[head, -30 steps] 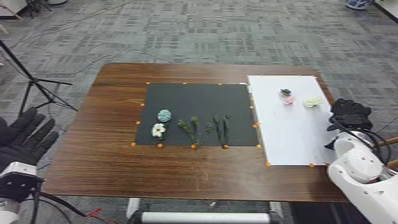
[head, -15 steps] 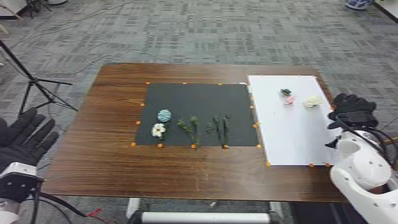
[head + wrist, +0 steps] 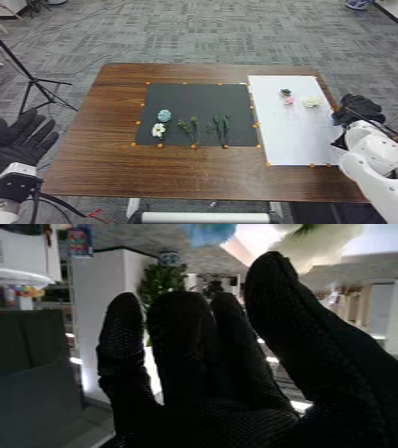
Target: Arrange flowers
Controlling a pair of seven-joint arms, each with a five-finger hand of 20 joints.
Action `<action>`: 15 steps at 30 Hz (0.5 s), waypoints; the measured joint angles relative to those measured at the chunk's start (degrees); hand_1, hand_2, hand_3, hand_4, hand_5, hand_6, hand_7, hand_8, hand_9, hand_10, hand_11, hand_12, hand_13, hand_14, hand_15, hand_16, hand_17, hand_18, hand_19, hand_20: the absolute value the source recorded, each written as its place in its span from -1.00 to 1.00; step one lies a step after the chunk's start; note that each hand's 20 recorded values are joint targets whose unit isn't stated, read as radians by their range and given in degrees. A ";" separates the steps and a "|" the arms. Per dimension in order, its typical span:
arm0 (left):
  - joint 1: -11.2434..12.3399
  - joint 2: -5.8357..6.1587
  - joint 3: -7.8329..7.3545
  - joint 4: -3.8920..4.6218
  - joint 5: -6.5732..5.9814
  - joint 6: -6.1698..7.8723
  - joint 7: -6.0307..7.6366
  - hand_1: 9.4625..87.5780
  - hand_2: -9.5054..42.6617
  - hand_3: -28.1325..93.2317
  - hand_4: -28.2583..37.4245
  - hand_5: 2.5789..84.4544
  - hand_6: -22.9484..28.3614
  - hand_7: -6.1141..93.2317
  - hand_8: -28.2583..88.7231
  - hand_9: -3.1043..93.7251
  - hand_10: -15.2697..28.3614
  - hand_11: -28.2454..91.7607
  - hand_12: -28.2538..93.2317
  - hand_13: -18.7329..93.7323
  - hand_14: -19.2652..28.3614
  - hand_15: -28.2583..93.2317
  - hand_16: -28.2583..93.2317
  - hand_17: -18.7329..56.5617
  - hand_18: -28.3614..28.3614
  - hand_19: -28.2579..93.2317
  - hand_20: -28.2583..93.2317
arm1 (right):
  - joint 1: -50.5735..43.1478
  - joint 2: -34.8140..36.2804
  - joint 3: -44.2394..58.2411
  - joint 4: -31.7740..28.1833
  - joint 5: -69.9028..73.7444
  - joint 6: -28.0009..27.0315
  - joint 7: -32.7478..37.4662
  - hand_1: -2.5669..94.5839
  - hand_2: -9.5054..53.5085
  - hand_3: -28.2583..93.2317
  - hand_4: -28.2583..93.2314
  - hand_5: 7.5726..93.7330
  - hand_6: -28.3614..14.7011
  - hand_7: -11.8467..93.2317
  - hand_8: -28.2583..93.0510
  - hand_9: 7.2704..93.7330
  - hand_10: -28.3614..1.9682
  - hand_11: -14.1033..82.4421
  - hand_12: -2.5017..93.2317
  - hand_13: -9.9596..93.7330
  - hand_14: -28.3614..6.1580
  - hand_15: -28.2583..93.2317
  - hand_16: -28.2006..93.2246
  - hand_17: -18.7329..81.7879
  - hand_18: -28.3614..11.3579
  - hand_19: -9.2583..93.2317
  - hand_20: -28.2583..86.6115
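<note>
Left hand (image 3: 21, 145) with straight, parted fingers; right hand (image 3: 358, 109) with fingers seemingly straight, thumb apart.

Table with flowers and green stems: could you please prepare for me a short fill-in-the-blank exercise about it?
The blue flower lies on a mat coloured ____. From the robot's side, the green stems lie to that flower's ____. The pink flower lies on a sheet coloured ____. The left hand holds ____.

Missing words: black; right; white; nothing.
</note>
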 measured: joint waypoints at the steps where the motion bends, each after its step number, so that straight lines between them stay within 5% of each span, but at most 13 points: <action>1: 0.06 0.00 -0.14 -0.02 0.01 0.00 -0.01 -0.63 -0.01 0.59 -1.00 -0.16 0.18 -0.67 -0.63 -0.31 0.23 -0.32 -0.31 -0.26 0.35 -0.18 -0.55 -0.59 0.39 -0.28 -0.32 | 0.05 0.12 0.91 0.00 1.63 -1.01 -0.42 0.16 -1.00 0.71 -1.00 -0.07 -0.01 -0.60 -0.72 -0.12 -0.02 -0.46 -0.77 0.38 0.01 0.66 0.06 -0.05 -0.79 0.69 0.14; 6: 0.59 0.09 -0.65 -0.22 0.02 0.00 0.09 -0.63 -0.01 0.59 -1.00 -0.16 0.18 -0.67 -0.63 -0.31 0.23 -0.32 -0.31 -0.26 0.35 -0.18 -0.55 -0.59 0.39 -0.28 -0.32 | 3.10 2.11 2.17 1.83 11.34 -8.44 -2.61 0.15 -1.00 0.70 -1.00 -0.06 -0.01 -0.60 -0.72 -0.11 0.00 -0.45 -0.77 0.38 0.00 0.66 0.05 -0.05 -0.78 0.69 0.14; 15: 1.18 0.26 -0.73 -0.49 0.07 -0.10 0.87 -0.62 -0.01 0.59 -1.00 -0.16 0.18 -0.67 -0.63 -0.31 0.23 -0.32 -0.31 -0.26 0.35 -0.18 -0.55 -0.59 0.39 -0.28 -0.32 | 8.02 4.27 0.78 6.21 12.62 -8.76 -2.57 0.09 -1.00 0.73 -1.00 -0.11 -0.04 -0.61 -0.72 -0.14 0.00 -0.45 -0.77 0.37 -0.02 0.68 0.00 -0.06 -0.78 0.69 0.14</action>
